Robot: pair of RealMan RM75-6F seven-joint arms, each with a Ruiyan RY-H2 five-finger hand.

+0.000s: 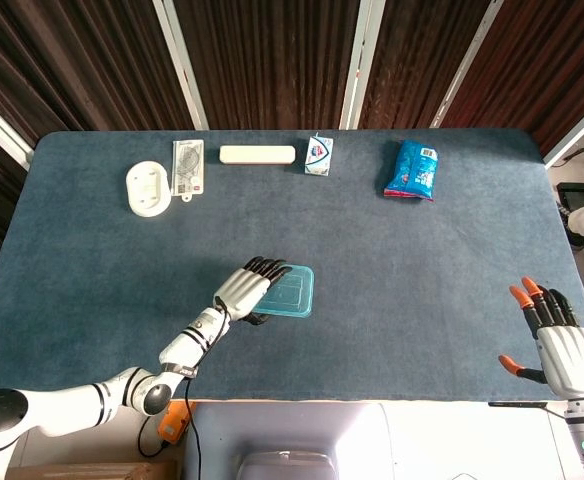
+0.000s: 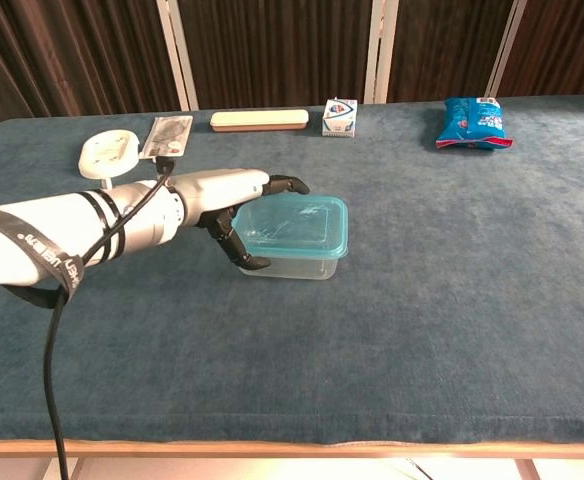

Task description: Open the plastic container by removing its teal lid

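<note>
A clear plastic container (image 2: 287, 266) with a teal lid (image 1: 290, 292) (image 2: 297, 222) stands near the table's front middle. My left hand (image 1: 244, 290) (image 2: 227, 195) is at its left end. The fingers are at the container's far side, and the thumb (image 2: 249, 258) is at its near side, so the hand spans the container's left end. The lid sits on the container and covers it. My right hand (image 1: 564, 345) hovers at the table's front right edge with its fingers spread and nothing in it. The chest view does not show it.
Along the far edge lie a white round holder (image 1: 149, 188), a clear blister pack (image 1: 187, 166), a cream oblong case (image 1: 257, 155), a small carton (image 1: 319, 155) and a blue snack bag (image 1: 412, 170). A black cable (image 2: 52, 380) hangs from my left forearm.
</note>
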